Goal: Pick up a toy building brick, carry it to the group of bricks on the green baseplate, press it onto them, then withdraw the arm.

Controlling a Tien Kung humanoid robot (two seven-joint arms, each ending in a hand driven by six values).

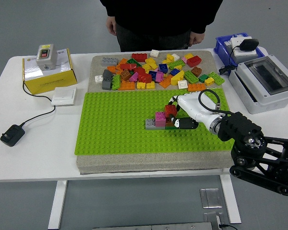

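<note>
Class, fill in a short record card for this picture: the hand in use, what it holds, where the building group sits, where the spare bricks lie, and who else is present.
Hand in use: right hand, reaching in from the right
Held: red brick, over the brick group
Group location: middle of the green baseplate
Spare bricks: loose pile beyond the baseplate's far edge
Left hand: not visible
Also present: person standing at the far side, hands at their sides

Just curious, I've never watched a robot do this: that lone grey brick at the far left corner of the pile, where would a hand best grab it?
Across its two long sides, from above: the grey brick lies flat, apart from its neighbours.
</note>
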